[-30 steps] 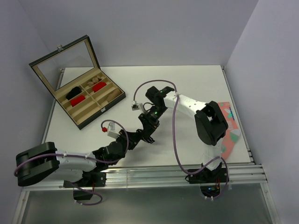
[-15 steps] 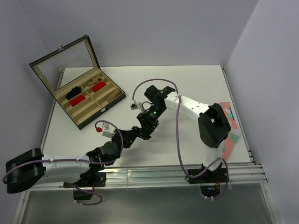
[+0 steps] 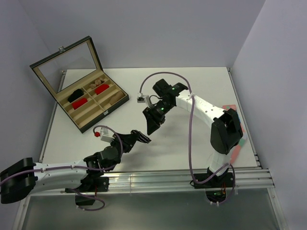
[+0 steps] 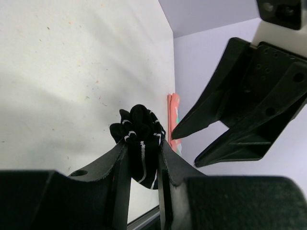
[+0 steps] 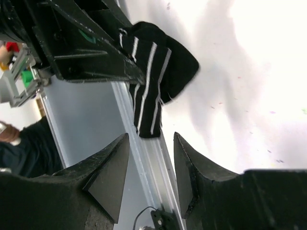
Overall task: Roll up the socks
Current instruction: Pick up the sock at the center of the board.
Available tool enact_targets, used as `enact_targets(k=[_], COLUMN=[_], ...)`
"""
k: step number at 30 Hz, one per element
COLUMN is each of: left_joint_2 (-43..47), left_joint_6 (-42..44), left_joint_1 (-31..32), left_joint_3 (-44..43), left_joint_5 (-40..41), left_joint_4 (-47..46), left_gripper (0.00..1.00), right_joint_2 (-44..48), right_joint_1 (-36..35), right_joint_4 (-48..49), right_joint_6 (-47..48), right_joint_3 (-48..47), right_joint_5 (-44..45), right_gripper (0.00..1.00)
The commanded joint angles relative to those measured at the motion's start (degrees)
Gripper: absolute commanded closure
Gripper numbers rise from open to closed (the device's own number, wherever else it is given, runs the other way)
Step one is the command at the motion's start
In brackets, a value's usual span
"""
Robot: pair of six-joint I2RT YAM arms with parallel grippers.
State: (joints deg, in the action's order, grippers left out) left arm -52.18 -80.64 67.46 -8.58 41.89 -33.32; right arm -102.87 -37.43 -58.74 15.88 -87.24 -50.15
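A short black sock with thin white stripes [image 4: 140, 136] is bunched up and pinched between the fingers of my left gripper [image 4: 143, 149], which is shut on it well above the table near the front middle [image 3: 140, 138]. In the right wrist view the same sock [image 5: 154, 79] hangs out of the left gripper's black fingers [image 5: 98, 57]. My right gripper [image 5: 151, 141] stands open with nothing between its fingers. It sits a short way up and right of the sock [image 3: 152, 125], apart from it.
An open wooden box [image 3: 106, 113] with a glass lid stands at the back left, with red, black and beige bundles in its compartments. A coral-pink patterned sock [image 3: 236, 151] lies at the table's right edge, partly behind the right arm. The table's metal front rail [image 5: 144, 158] runs below the grippers.
My right gripper has opened, let go of the sock and drawn back up. The left arm has swung left, still holding the sock.
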Motion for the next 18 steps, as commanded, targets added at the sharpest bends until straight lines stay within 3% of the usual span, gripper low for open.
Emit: enact_targets(k=[1, 6, 18], left_joint_2=[2.61, 4.46, 2.8], left_joint_6=[1.54, 7.5, 20.08], left_joint_1=[-0.22, -3.47, -31.85], left_joint_3=[-0.82, -4.86, -18.83], left_joint_5=[3.72, 1.38, -12.17], left_joint_4=[4.48, 10.36, 14.95], left_gripper=[1.0, 1.0, 1.0], right_joint_2=[3.9, 5.48, 11.29], right_joint_1=[2.01, 5.34, 13.34], right_joint_4=[-0.23, 0.2, 1.96], right_joint_6=[-0.32, 0.03, 2.22], right_joint_3=[-3.02, -3.72, -3.99], right_joint_5=[1.37, 4.18, 12.71], right_gripper=[0.5, 0.5, 0.51])
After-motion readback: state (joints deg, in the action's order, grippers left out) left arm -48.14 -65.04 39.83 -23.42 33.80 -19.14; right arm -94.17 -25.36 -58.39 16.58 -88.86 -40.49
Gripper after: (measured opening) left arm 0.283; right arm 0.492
